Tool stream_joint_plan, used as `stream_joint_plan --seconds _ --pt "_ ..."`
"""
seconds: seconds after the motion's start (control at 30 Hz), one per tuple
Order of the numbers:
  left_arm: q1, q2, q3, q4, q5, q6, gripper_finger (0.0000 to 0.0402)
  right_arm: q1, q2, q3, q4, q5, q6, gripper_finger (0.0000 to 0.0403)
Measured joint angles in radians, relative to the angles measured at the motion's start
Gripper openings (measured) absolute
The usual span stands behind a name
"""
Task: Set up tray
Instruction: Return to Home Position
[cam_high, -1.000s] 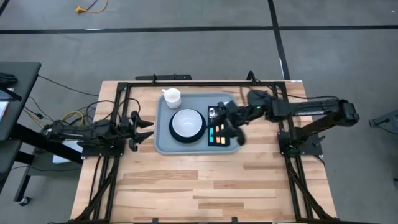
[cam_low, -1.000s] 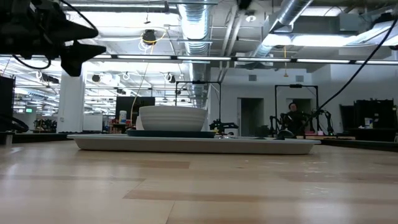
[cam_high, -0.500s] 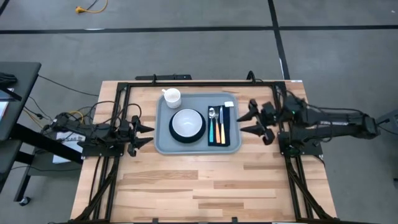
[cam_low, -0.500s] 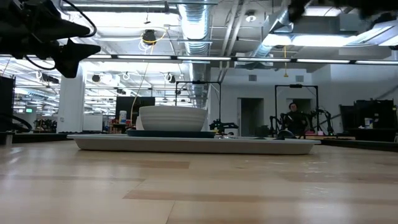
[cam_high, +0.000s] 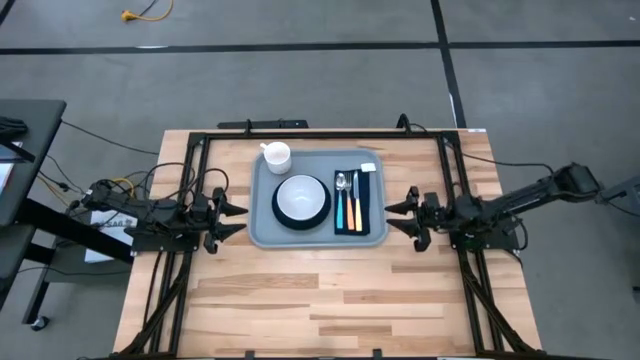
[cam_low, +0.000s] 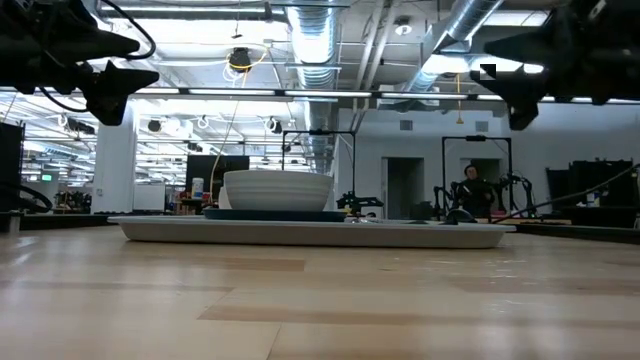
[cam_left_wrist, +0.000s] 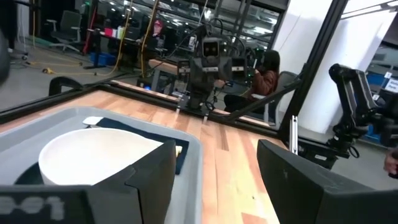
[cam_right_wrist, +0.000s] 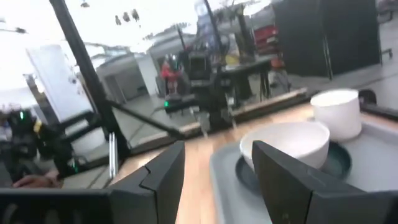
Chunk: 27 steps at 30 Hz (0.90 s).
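Note:
The light grey-blue tray (cam_high: 262, 232) lies flat on the table's far middle. On it stand a white bowl (cam_high: 301, 193) on a dark plate, a white cup (cam_high: 277, 155) at its far left corner, and a dark navy cloth (cam_high: 370, 212) carrying a spoon, fork and knife with coloured handles. My left gripper (cam_high: 233, 211) is open, off the tray's left edge, above the table. My right gripper (cam_high: 398, 218) is open, off the tray's right edge, also raised. Both wrist views show the bowl (cam_left_wrist: 93, 158) (cam_right_wrist: 286, 144) on the tray.
Black frame rails (cam_high: 300, 133) run along the table's far edge and both sides. Bare wood (cam_high: 320, 300) stretches across the near half of the table. A person sits far back in the room (cam_low: 470, 190).
My right gripper has drawn back from over the cloth and cutlery toward the table's right edge and come lower, ending off the tray's right side. The cutlery now lies uncovered on the cloth. My left gripper has barely moved.

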Motion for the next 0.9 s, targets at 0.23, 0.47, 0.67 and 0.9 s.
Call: stream_joint_plan --seconds 0.23,0.47,0.67,0.9 --pt "0.0 0.0 -0.001 0.0 0.0 0.02 0.0214 0.061 0.095 0.0 0.0 0.027 0.012 0.0178" --pt "0.0 0.0 -0.002 0.0 0.0 0.02 0.0214 0.038 0.144 0.023 0.06 0.028 0.04 0.0178" --pt "0.0 0.0 -0.002 0.0 -0.001 0.023 0.0214 0.042 0.04 -0.002 0.091 -0.059 -0.081 0.0178" --pt "0.0 0.0 -0.002 0.0 -0.001 0.023 0.0214 0.05 -0.266 -0.002 -0.186 0.022 -0.118 0.0178"
